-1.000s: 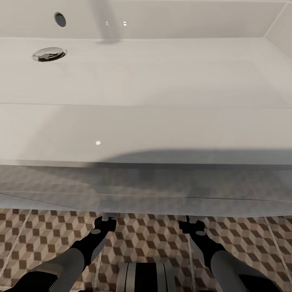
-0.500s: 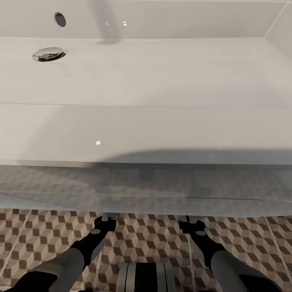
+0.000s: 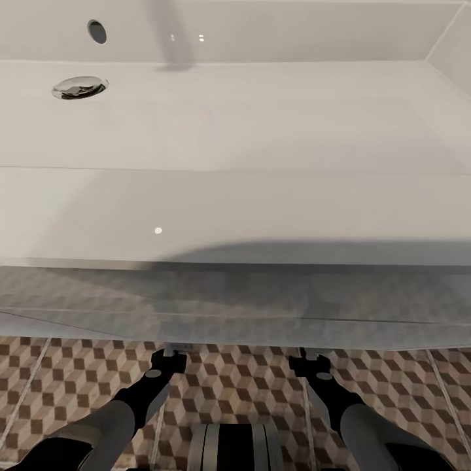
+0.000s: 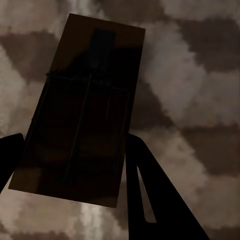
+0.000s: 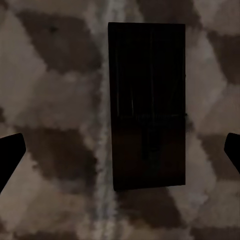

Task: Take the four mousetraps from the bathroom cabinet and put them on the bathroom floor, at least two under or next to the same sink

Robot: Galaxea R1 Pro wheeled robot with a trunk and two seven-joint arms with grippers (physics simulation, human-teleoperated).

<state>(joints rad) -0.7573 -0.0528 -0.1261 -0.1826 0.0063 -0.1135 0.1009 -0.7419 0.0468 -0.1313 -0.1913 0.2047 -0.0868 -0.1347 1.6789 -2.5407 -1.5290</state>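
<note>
In the left wrist view, one mousetrap (image 4: 80, 120), a dark shadowed board with a wire spring, lies between the fingers of my left gripper (image 4: 75, 150). Both fingers touch its long edges, so the gripper is shut on it just over the bathroom floor (image 4: 200, 90). A second mousetrap (image 5: 146, 105) lies flat on the cube-pattern tiles (image 5: 50, 100), with my right gripper (image 5: 122, 145) open wide around it and not touching it. From the head view, both arms reach under the bathroom sink (image 3: 235, 118), and the vanity's edge hides the tips of the left gripper (image 3: 171, 354) and right gripper (image 3: 307, 360).
The white vanity front (image 3: 235, 301) overhangs both wrists. A chrome drain (image 3: 80, 86) sits in the basin at the left. Patterned floor (image 3: 59, 379) shows on either side of the arms, and my grey and black base (image 3: 235, 448) is between them.
</note>
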